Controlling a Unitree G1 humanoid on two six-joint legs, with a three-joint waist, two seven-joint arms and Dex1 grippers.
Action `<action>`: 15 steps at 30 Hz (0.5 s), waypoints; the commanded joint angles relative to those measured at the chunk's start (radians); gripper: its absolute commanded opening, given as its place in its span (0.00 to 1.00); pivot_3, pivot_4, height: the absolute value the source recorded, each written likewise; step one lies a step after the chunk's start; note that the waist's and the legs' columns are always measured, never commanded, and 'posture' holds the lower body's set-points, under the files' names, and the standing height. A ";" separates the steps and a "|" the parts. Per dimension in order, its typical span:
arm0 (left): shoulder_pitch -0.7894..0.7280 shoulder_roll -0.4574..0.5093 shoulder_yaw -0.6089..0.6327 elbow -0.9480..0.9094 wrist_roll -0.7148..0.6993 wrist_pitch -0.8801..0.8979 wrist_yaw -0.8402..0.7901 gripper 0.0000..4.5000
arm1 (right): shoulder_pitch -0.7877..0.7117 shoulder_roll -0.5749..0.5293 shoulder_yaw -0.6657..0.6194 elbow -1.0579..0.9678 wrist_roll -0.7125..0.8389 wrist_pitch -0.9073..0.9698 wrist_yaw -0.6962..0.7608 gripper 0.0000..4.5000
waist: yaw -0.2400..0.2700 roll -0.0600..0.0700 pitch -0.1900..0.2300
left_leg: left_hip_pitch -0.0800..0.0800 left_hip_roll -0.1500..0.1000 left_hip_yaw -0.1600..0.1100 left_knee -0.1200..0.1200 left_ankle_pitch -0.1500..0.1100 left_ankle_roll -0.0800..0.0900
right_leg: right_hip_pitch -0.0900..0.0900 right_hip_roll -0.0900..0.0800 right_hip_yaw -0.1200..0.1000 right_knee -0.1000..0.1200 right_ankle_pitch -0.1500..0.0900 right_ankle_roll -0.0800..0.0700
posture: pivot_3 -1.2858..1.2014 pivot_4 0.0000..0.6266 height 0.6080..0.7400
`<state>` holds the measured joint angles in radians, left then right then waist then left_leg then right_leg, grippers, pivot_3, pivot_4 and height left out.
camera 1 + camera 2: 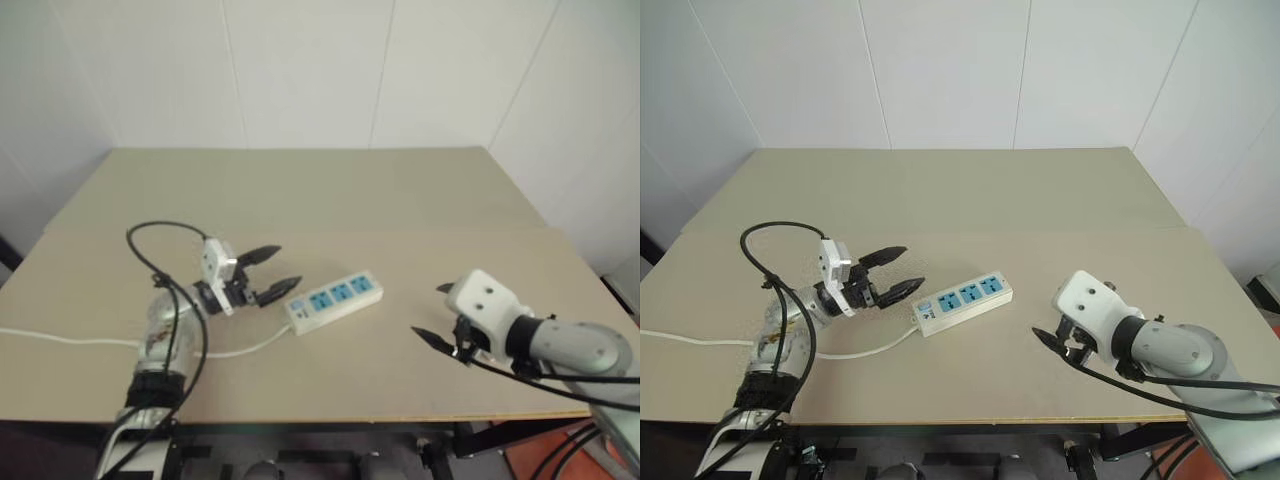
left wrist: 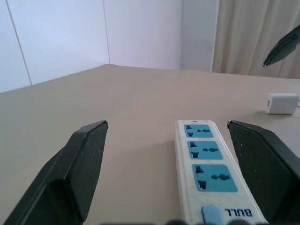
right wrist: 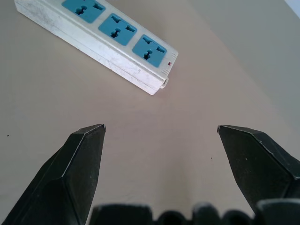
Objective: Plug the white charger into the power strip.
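Charger (image 2: 281,103) lying loose on the table (image 1: 300,190) beyond the power strip (image 1: 333,298), left end effector (image 1: 270,272) and right end effector (image 1: 428,310) both gaping empty, probably risking the unpinned strip skidding under the plugging push.

My head's two eyes look forward and down over the table (image 1: 330,190). My left wrist camera sits low and close, facing along the power strip (image 2: 206,164). My right wrist camera looks down at it (image 3: 101,35), lying at eleven o'clock.
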<state>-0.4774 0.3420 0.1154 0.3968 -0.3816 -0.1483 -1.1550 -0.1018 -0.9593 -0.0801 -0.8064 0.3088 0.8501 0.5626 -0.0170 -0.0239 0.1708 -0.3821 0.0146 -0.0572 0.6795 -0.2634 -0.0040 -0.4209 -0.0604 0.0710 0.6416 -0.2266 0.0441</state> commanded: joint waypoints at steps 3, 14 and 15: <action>0.049 -0.026 0.009 0.030 -0.027 -0.094 -0.029 0.99 | 0.017 0.019 -0.009 -0.048 -0.033 -0.005 -0.023 1.00 | 0.002 0.000 0.000 | -0.001 0.000 0.000 0.000 0.000 0.000 | 0.000 0.000 0.000 0.000 0.000 0.000 | 0.52 0.24 1.00; 0.122 -0.032 -0.070 0.035 0.048 -0.121 -0.007 0.99 | 0.005 0.035 0.023 -0.040 -0.073 -0.010 -0.027 1.00 | 0.002 0.000 0.000 | 0.000 0.000 -0.001 0.000 0.000 0.000 | 0.000 0.000 0.000 0.000 0.000 0.000 | 0.52 0.24 1.00; 0.127 -0.032 -0.076 0.033 0.053 -0.122 -0.003 0.99 | 0.006 0.037 0.024 -0.041 -0.075 -0.009 -0.028 1.00 | 0.002 0.000 0.000 | 0.000 0.000 -0.001 0.000 0.000 0.000 | 0.000 0.000 0.000 0.000 0.000 0.000 | 0.52 0.24 1.00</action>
<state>-0.3539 0.3039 0.0468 0.4548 -0.3357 -0.2518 -1.1590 -0.0878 -0.9232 -0.0473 -0.8192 0.2482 0.8502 0.5448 -0.0152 -0.0239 0.1707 -0.3819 0.0145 -0.0577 0.6798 -0.2634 -0.0040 -0.4206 -0.0603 0.0709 0.6417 -0.2265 0.0444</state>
